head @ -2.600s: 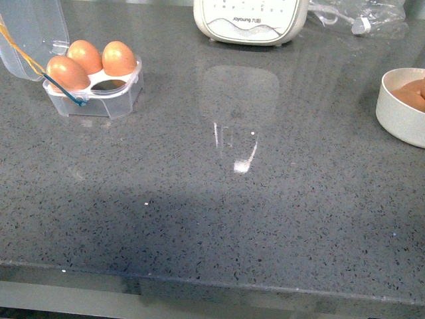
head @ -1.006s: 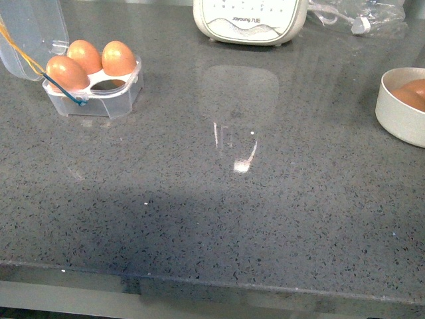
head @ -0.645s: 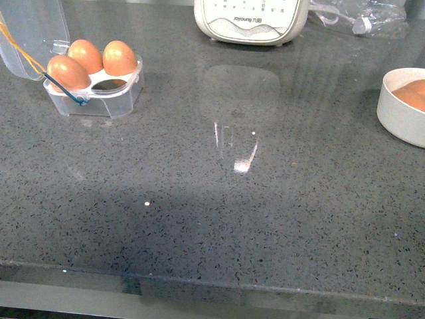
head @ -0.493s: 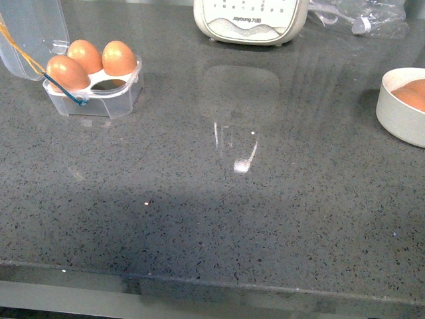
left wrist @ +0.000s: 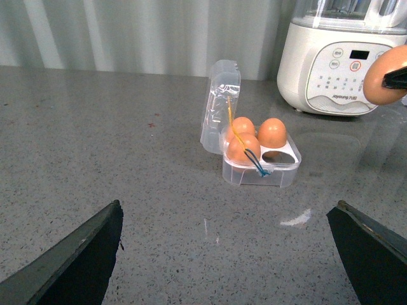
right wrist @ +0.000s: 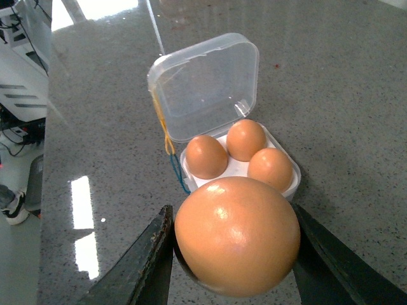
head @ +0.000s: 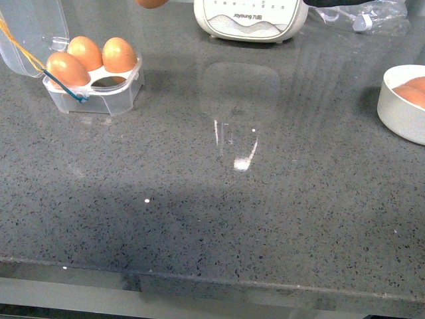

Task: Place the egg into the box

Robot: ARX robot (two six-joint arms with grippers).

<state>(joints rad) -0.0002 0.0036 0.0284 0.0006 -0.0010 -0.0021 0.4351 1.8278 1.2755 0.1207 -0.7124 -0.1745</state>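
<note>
My right gripper (right wrist: 232, 251) is shut on the egg (right wrist: 236, 235), an orange-brown egg held in the air above the counter. The egg shows at the top edge of the front view (head: 151, 2) and at the right edge of the left wrist view (left wrist: 386, 76). The box (head: 93, 83) is a clear four-cup case with its lid open, at the far left of the counter. It holds three brown eggs, and one cup (head: 114, 82) is empty. The box also shows in the right wrist view (right wrist: 238, 159) and the left wrist view (left wrist: 259, 162). My left gripper (left wrist: 232, 251) is open and empty, low over the counter.
A white appliance (head: 251, 18) stands at the back centre. A round white bowl (head: 402, 106) with brown eggs sits at the right edge. A clear plastic bag (head: 362, 16) lies at the back right. The grey stone counter's front edge (head: 212, 279) runs along the bottom.
The egg has come into the front view at the top edge, near the box. The box and bowl have stayed where they were.
</note>
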